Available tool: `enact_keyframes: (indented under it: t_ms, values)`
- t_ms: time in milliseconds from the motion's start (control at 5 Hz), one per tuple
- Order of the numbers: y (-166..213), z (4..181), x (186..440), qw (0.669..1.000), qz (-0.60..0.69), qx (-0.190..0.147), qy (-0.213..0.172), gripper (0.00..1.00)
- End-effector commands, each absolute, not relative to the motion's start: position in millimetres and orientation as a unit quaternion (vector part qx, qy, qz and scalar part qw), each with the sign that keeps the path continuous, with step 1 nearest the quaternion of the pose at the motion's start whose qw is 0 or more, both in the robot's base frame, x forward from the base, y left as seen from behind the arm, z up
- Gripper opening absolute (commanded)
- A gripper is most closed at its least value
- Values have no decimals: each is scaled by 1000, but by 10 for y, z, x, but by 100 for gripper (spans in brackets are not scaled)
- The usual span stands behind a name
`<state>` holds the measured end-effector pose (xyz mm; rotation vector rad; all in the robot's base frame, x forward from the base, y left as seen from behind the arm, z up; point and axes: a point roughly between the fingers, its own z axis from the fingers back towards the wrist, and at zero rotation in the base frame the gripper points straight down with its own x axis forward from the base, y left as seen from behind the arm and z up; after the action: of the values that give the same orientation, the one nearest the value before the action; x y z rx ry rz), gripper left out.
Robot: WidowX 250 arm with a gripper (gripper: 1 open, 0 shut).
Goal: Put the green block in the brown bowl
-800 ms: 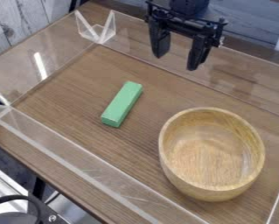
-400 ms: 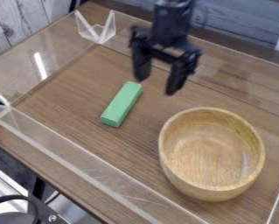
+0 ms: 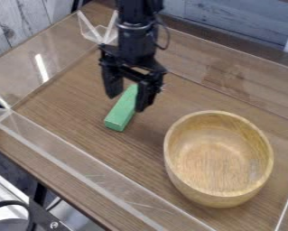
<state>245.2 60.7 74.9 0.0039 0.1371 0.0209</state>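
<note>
Gripper [image 3: 132, 88], jaws wide, straddles the block [image 3: 125, 110], probably light and rigid; grip its long sides mid-length.

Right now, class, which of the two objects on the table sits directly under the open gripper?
The green block: the gripper hangs over its upper end, while the brown bowl sits off to the right.
</note>
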Motion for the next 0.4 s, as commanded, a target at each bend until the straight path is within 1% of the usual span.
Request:
enact_keyframes:
  t_ms: [0, 200]
  values:
    - [732, 785, 2500, 999, 11, 4, 36, 100]
    - [765, 694, 2510, 999, 13, -1, 34, 100]
